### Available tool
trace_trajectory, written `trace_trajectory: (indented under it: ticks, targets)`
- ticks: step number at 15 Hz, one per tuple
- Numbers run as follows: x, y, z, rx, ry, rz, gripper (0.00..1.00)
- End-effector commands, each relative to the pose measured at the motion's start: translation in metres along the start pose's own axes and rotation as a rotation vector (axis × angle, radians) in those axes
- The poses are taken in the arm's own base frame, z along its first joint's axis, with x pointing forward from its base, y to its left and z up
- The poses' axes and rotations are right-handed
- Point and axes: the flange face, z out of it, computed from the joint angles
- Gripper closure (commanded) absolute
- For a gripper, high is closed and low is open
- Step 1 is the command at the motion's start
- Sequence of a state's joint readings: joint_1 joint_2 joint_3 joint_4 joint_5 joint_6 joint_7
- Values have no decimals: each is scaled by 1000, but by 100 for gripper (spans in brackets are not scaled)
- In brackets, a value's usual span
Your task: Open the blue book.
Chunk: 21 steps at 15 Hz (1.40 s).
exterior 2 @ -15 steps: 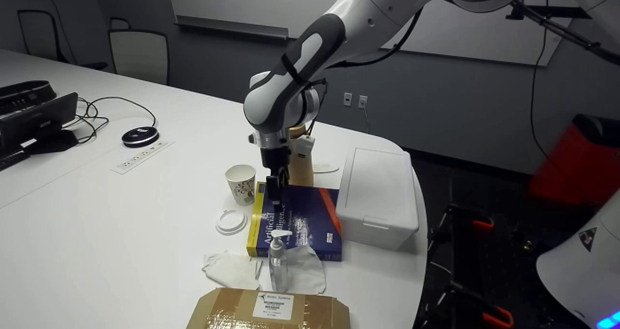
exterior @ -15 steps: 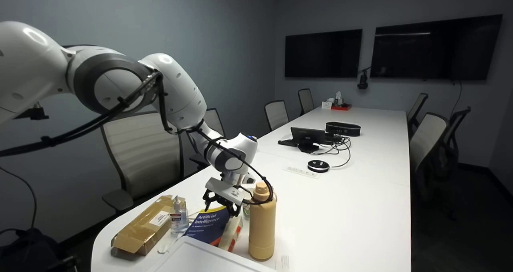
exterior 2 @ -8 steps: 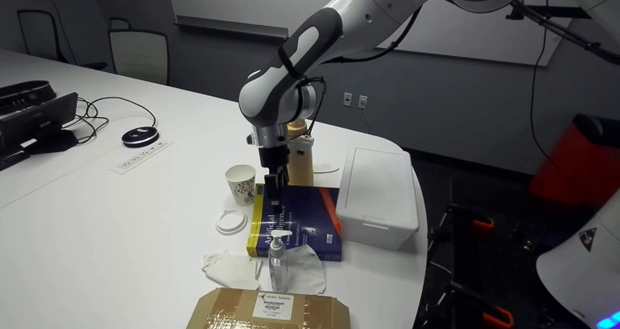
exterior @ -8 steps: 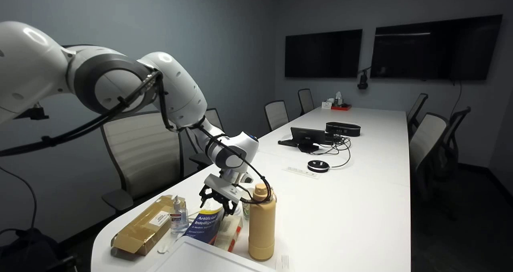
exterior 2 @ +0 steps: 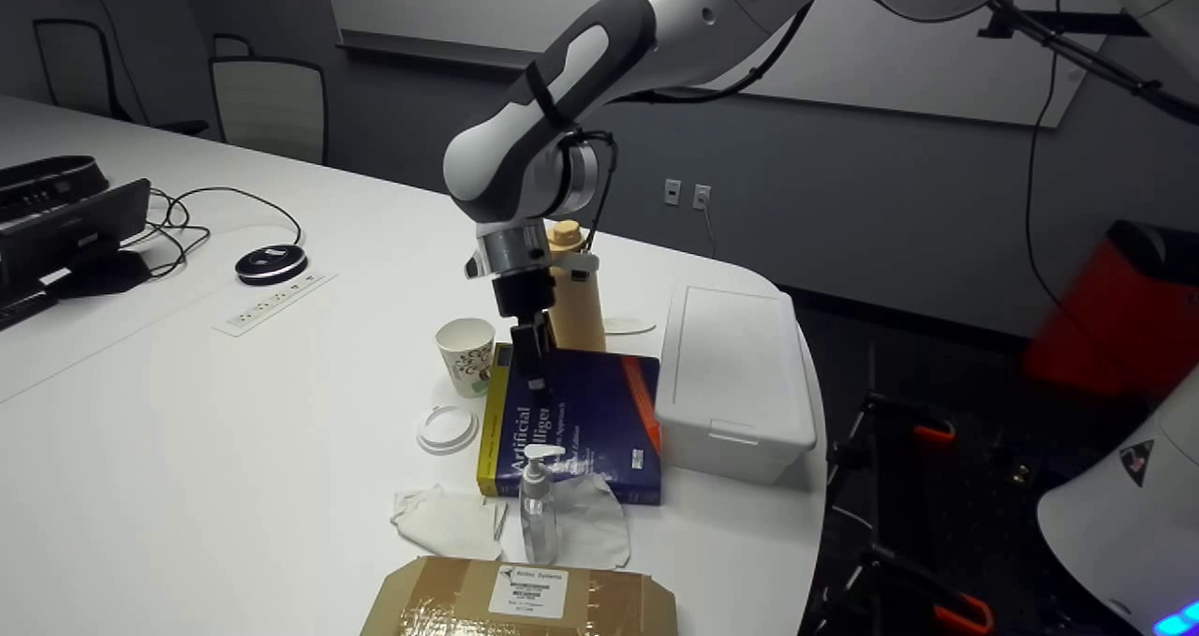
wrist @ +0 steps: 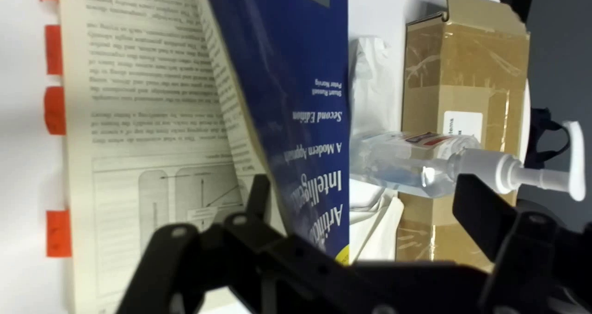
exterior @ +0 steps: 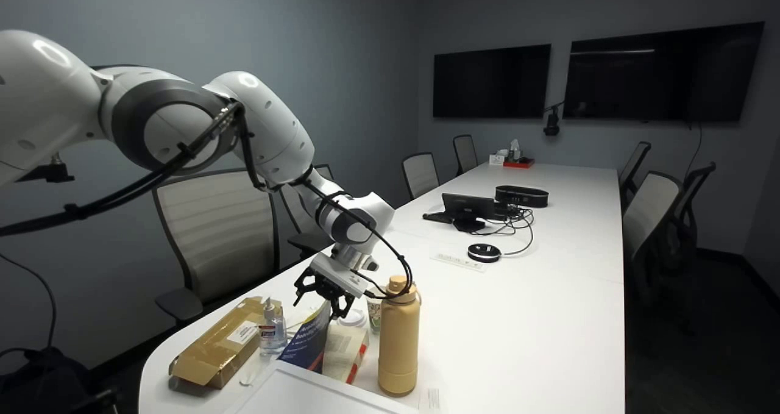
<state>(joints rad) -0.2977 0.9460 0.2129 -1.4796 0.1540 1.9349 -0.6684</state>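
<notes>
The blue book lies on the table with its front cover swung partly up. The raised cover and bare printed pages show in an exterior view. In the wrist view the cover stands steeply tilted beside the open pages. My gripper is open, its fingers wide apart. One finger is on the page side, against or close under the cover's edge; the other is on the outer side, apart from the cover. The gripper also shows above the book in both exterior views.
A tan bottle stands close behind my wrist. A white box sits at the book's bottom end. A sanitizer bottle, tissues and a cardboard box lie on the cover's outer side. A paper cup and lid are nearby.
My gripper has moved up and toward the cardboard box side. The book's cover has risen with it, and more of the pages shows. The gripper stays open.
</notes>
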Motion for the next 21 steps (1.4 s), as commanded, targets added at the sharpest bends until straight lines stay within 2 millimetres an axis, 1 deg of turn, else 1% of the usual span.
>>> trace_trajectory:
  ticks: [1,6,9,14,21]
  targets:
    - [2,-17,-8,74,-33,-59,0]
    - [6,-30,-16,165,-62,-131,0]
    - [10,-37,-17,209,-70,-167,0]
    - [20,-50,-10,263,-67,-215,0]
    - [27,-64,4,308,-46,-261,0]
